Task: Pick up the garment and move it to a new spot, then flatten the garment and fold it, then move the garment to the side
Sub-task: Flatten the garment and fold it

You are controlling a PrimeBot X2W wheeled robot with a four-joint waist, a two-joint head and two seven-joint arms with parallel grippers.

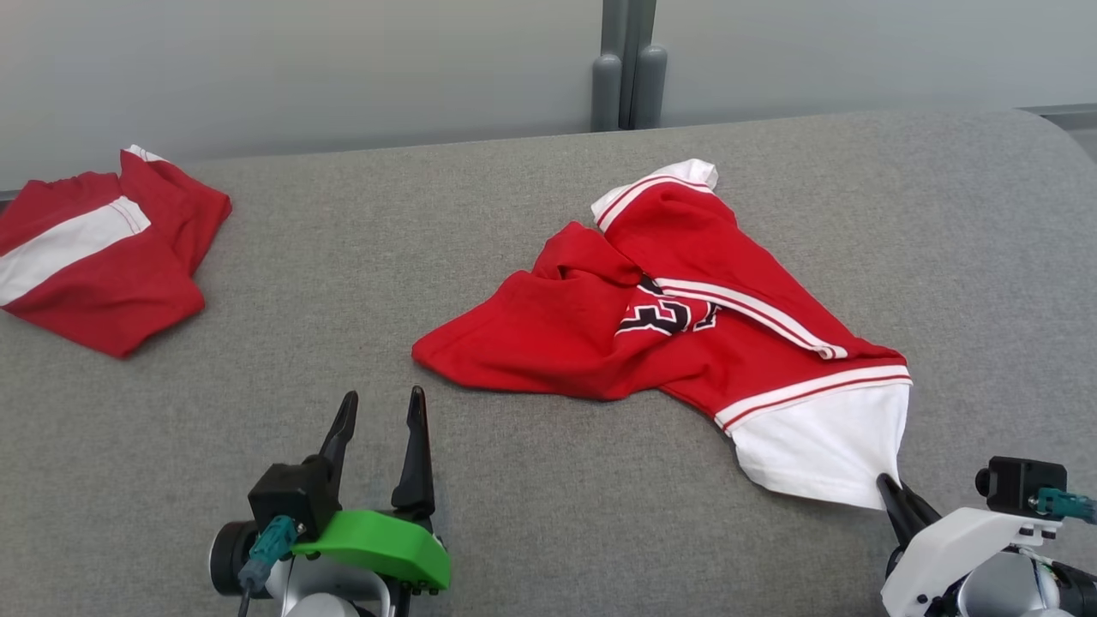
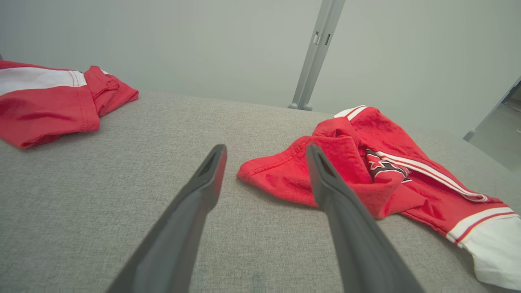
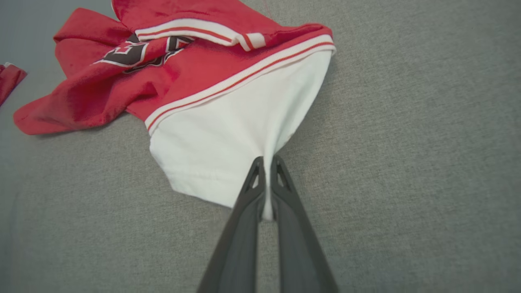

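The garment (image 1: 686,326) is a red knit jersey with a soft, slightly fuzzy surface. It has white bands edged by thin red stripes and a black print outlined in white that is partly buried in a fold. It lies crumpled in the centre-right of the head view on a grey, coarsely woven surface (image 1: 548,531). One red lobe spreads toward the lower left and a plain white panel tapers toward the lower right. A white-trimmed corner stands up at the garment's top edge.

The right gripper (image 3: 267,159) rises from the bottom of the right wrist view, its 2 dark, tapered fingers pressed almost together on the pinched tip of the white panel. The cloth is drawn into a narrow pleat between them and fans out wide above. In the head view this grip sits at the lower right, at the garment's lowest corner.

The left gripper (image 1: 383,394) is at the lower left of the head view, with a glossy green cover (image 1: 377,540) over its wrist. Its 2 fingers are spread wide and hold nothing. The garment's red lobe lies near them, to the right, without touching.

A second red-and-white garment (image 1: 94,257) lies folded at the upper left, well apart from both grippers. Behind the surface are a pale matte wall and a grey post (image 1: 630,68).
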